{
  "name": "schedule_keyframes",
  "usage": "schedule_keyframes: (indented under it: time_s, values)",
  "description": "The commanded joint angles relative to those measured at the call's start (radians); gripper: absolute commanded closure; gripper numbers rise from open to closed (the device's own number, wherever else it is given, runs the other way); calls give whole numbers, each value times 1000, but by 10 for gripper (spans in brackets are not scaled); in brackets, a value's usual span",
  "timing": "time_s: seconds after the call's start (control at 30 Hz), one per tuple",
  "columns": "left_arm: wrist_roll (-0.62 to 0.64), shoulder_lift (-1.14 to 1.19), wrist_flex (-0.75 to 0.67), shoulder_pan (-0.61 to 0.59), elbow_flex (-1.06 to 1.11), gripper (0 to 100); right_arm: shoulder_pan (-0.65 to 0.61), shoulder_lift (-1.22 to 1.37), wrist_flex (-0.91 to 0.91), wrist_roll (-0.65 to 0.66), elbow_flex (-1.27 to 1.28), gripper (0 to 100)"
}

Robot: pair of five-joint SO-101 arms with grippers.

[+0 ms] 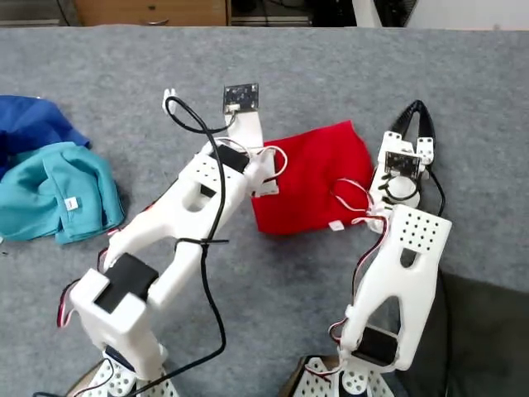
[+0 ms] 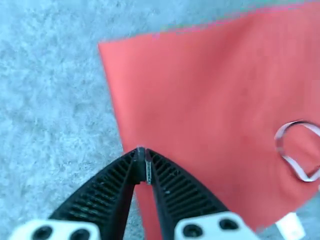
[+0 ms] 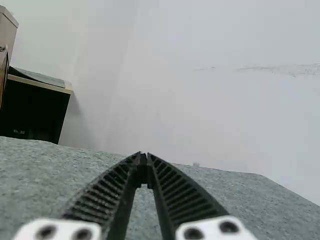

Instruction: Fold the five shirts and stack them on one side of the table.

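Left gripper fingers together at red shirt edge | right gripper closed, beside it

Left arm blocks table between teal shirt and red shirt.

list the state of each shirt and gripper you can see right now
red shirt: folded flat, lying mid-table between the two arms
teal shirt: bunched up, not folded
blue shirt: bunched up beside the teal shirt, partly cut off by the picture's edge
left gripper: shut, tips at the red shirt's edge
right gripper: shut, holding nothing, pointed toward the wall
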Motion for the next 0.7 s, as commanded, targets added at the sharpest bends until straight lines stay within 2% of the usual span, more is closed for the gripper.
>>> schedule_keyframes:
  time_s: [0.0,0.67]
  values:
    - [0,4,-18,-8,-48,981,-12,5,-15,-2,-25,985]
    - [-2,12,-37,-32,-57,981,-12,5,-15,-2,-25,985]
